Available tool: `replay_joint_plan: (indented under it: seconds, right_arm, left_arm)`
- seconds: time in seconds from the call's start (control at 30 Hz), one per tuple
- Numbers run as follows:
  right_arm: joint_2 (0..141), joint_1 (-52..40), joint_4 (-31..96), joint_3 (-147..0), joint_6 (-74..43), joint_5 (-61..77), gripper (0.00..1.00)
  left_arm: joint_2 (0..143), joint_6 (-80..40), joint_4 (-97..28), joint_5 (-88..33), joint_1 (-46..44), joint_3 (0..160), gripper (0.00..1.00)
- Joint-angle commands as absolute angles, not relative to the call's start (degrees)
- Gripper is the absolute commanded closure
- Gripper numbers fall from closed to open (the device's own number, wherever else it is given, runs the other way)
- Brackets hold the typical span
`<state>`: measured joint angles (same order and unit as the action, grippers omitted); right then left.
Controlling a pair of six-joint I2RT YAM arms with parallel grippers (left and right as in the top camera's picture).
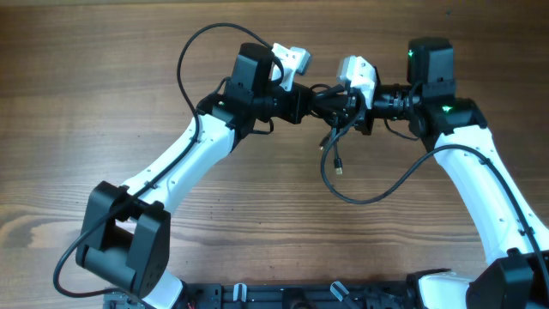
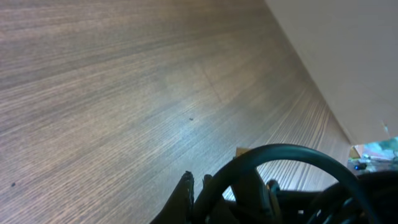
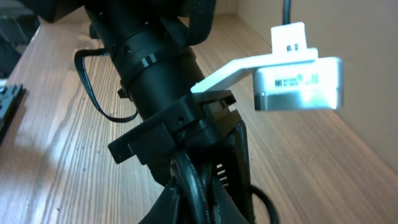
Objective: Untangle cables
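Observation:
The cables [image 1: 331,106] form a small black clump hanging between my two grippers above the back middle of the table. One thin end with a small plug [image 1: 340,168] dangles below the clump. My left gripper [image 1: 316,99] reaches in from the left, its fingers closed together on a cable. In the left wrist view its gripper [image 2: 198,182] shows tips nearly touching, and a black cord [image 2: 286,149] arcs away to the right. My right gripper [image 1: 345,101] is shut on the clump from the right. In the right wrist view a cord [image 3: 186,164] runs between its jaws [image 3: 196,193].
A thicker black wire [image 1: 364,199] loops low over the table from the right arm. Another wire [image 1: 184,60] arcs off the left arm. The left arm's wrist [image 3: 143,56] and its white camera [image 3: 298,74] sit close in front of the right gripper. A pale wall [image 2: 348,56] borders the table.

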<state>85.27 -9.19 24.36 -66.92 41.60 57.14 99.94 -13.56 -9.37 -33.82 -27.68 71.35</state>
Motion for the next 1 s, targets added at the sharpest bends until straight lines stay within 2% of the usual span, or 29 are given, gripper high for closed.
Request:
replay_joint_plan:
  seconds: [0.0, 0.13, 0.3, 0.43, 0.57, 0.63, 0.7, 0.8, 0.97]
  right_arm:
    - [84.64, -11.16, 23.94, -67.81, 27.97, 54.46, 0.96]
    - [84.64, -8.23, 22.31, -67.81, 4.86, 38.30, 0.96]
    - [84.66, 0.75, 24.05, -67.81, -21.91, 26.61, 0.96]
    - [84.71, 4.91, 25.45, -67.81, -23.57, 26.50, 0.96]
    - [85.67, 5.28, 29.74, -67.81, -27.46, 21.39, 0.96]
    - [86.50, 5.28, 30.83, -67.81, -27.62, 21.43, 0.96]
    - [86.80, 5.28, 30.98, -67.79, -28.58, 21.45, 0.96]
    - [86.80, 5.26, 31.00, -67.81, -28.73, 21.58, 0.96]
    - [86.80, 4.97, 33.80, -67.81, -28.53, 22.74, 0.96]
  left_arm:
    - [100.75, -20.27, -8.69, -29.93, -25.80, 71.53, 0.96]
    - [100.73, -20.40, -11.44, -29.91, -20.78, 71.53, 0.96]
    - [100.42, -20.40, -11.00, -32.12, -15.53, 71.55, 0.96]
    - [100.27, -20.40, -5.96, -44.18, -12.82, 71.55, 0.96]
    - [100.25, -20.40, 5.19, -62.96, -12.19, 71.55, 0.96]
    - [100.25, -20.88, 9.76, -68.18, -12.21, 71.55, 0.96]
    - [100.25, -22.55, 8.82, -67.75, -12.19, 71.55, 0.96]
    - [100.25, -23.00, 1.26, -60.99, -12.19, 71.55, 0.96]
    - [100.25, -26.09, -15.70, -38.87, -12.25, 71.55, 0.96]
